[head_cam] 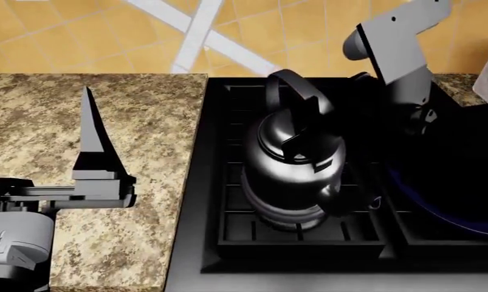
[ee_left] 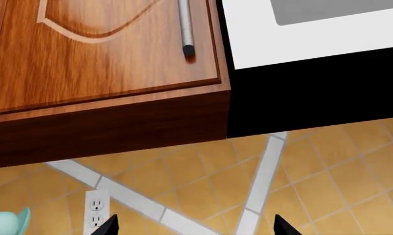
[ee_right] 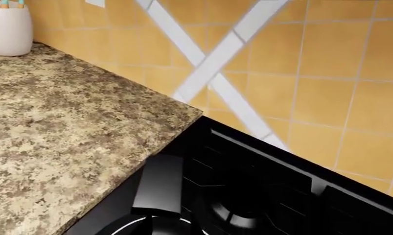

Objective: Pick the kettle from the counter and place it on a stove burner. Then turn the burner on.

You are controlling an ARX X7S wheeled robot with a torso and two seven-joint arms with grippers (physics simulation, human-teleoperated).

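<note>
The dark grey kettle (head_cam: 294, 167) stands upright on the black grate of the front left stove burner (head_cam: 309, 238), handle arched upward. Its handle top (ee_right: 158, 188) shows at the lower edge of the right wrist view, with a back burner's shiny ring (ee_right: 239, 215) beyond it. My right arm (head_cam: 398, 55) reaches down behind and to the right of the kettle; its fingers are lost against the black range, so I cannot tell how they stand. My left gripper (head_cam: 90, 121) hovers over the speckled counter (head_cam: 146, 115), open and empty, its tips (ee_left: 196, 227) apart and pointing at the tiled wall.
A dark blue frying pan (head_cam: 442, 210) sits on the burner to the right of the kettle. A white utensil holder (ee_right: 8, 30) stands far back on the counter (ee_right: 65, 122). A wood wall cabinet (ee_left: 98, 63) and a wall outlet (ee_left: 96, 208) show above.
</note>
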